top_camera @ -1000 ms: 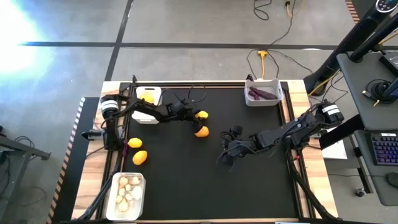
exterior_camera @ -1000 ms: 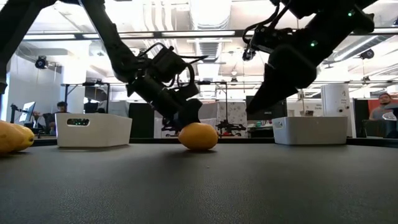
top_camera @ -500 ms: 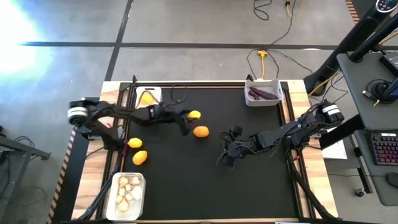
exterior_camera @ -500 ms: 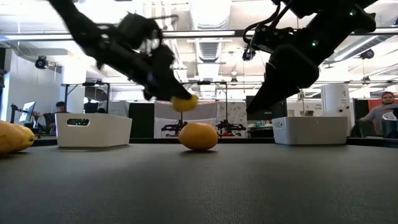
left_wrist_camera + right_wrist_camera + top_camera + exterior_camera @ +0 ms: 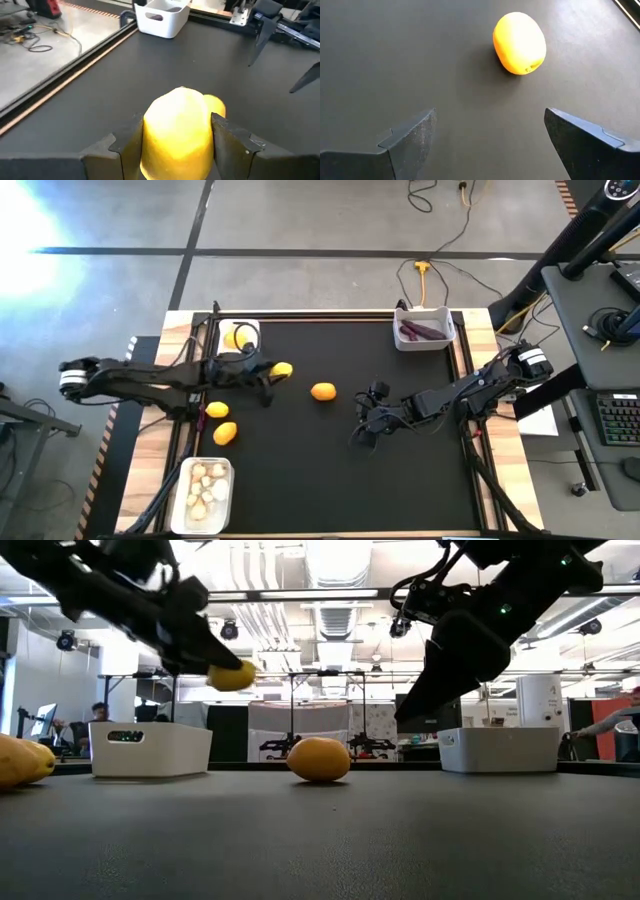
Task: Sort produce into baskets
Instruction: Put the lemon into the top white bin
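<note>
The left arm stretches low across the table's left side, its gripper (image 5: 272, 372) clamped on a yellow lemon (image 5: 283, 369) held clear above the black mat, near the far-left basket (image 5: 240, 335), which already holds yellow fruit. From the wrist, the lemon (image 5: 176, 132) fills the gap between both fingers (image 5: 227, 140). The right arm reaches in from the right edge, elbow bent, its gripper (image 5: 367, 423) hovering with fingers (image 5: 410, 137) spread wide and empty, just beside an orange lemon (image 5: 322, 391) lying alone mid-table. Two more lemons (image 5: 221, 421) sit near the left edge. A basket of pale pieces (image 5: 205, 492) stands at the near-left corner; a basket of purple pieces (image 5: 424, 330) at the far right.
</note>
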Robot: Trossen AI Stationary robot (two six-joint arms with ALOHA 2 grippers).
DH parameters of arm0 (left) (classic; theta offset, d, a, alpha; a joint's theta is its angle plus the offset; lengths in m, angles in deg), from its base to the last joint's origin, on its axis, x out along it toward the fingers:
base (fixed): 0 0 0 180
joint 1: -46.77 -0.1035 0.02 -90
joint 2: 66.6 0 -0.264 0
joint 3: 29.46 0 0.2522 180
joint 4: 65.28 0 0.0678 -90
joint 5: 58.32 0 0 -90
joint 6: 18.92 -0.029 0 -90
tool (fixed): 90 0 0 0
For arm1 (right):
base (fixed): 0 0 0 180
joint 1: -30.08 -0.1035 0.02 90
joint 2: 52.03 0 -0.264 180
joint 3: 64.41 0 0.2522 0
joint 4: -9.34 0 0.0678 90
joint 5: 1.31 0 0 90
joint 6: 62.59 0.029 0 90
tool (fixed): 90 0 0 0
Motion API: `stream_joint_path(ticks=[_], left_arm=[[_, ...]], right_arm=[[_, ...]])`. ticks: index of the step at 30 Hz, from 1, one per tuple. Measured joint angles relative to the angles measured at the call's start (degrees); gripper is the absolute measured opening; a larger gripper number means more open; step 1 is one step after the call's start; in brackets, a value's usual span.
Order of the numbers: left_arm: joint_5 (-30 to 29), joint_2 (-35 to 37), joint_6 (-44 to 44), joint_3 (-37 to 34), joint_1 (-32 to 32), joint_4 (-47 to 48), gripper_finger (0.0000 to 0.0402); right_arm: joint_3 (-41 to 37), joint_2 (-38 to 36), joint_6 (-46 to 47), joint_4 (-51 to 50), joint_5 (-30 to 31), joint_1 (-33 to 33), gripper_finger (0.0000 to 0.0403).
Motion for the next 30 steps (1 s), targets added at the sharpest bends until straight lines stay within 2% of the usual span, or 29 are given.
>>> stream_joint_path(ticks=[5, 9, 13, 20, 30], left_arm=[[-5.8, 7.3, 1.3, 2.4, 1.1, 13.2, 0.0177], [-8.0, 11.5, 2.9, 4.0, 1.2, 20.2, 0.0177], [-8.3, 15.5, 3.4, 4.2, 1.2, 22.3, 0.0177], [-12.1, 22.3, 6.9, 3.4, 1.2, 28.1, 0.0177], [-13.7, 24.2, 8.3, 3.4, 1.3, 30.4, 0.0177]], right_arm=[[0.0, 0.0, 0.0, 0.3, 0.0, 0.0, 0.0364], [0.0, 0.0, 0.0, 0.4, 0.0, 0.0, 0.0364], [0.0, 0.0, 0.0, 0.4, 0.0, 0.0, 0.0364], [0.0, 0.0, 0.0, 0.4, 0.0, 0.0, 0.0364], [0.0, 0.0, 0.0, 0.4, 0.0, 0.0, 0.0364]])
